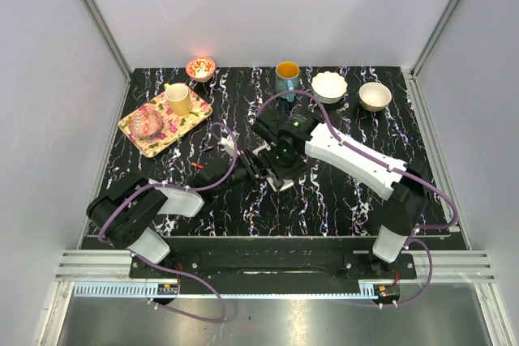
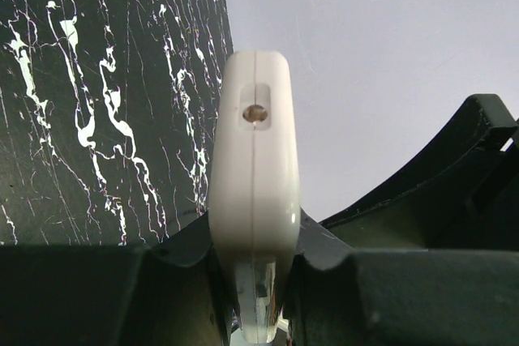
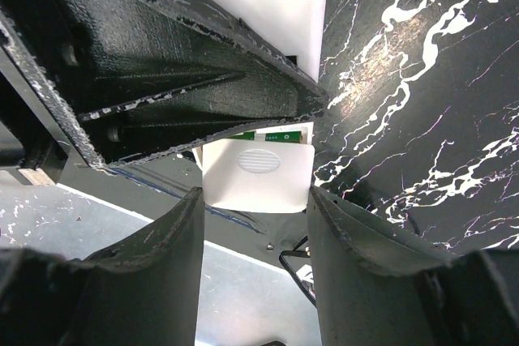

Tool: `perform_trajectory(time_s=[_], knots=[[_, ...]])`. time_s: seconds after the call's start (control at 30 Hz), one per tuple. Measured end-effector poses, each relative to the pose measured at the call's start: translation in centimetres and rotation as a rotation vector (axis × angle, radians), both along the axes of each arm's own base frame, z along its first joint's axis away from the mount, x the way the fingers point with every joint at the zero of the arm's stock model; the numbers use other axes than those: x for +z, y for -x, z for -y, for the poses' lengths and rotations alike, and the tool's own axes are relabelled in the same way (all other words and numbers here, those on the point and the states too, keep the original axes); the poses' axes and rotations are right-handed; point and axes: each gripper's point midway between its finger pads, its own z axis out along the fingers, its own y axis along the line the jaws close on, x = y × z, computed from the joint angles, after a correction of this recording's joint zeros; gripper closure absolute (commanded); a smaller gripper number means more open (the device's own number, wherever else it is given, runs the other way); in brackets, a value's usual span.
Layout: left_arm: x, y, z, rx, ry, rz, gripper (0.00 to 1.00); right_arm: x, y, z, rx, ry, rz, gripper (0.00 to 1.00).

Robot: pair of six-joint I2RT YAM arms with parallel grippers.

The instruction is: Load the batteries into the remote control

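Soft, even light from overhead fills the top view, bright on the pale walls and casting only faint shadows on the dark marbled table (image 1: 340,200). A small bowl (image 1: 200,66) at the far edge glares, blown out to glowing orange-white. Both wrist views are sharp farther off but blurred and murky in the near foreground, and the remote control (image 2: 255,168) darkens softly toward the lens.

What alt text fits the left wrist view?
Left gripper clamps a white remote edge-on, its far end showing a small round window. Black marbled table fills the left, a pale wall the right, with a black curved part at lower right.
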Motion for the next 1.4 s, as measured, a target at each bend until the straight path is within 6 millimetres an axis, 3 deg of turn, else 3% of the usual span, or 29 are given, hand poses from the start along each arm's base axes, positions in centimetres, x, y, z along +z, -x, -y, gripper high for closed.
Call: perform_trajectory(time_s=[1.4], knots=[[0.3, 0.0, 0.1, 0.000, 0.034, -0.013, 1.00, 1.1, -0.5, -0.2, -0.004, -0.024, 0.036, 1.00]])
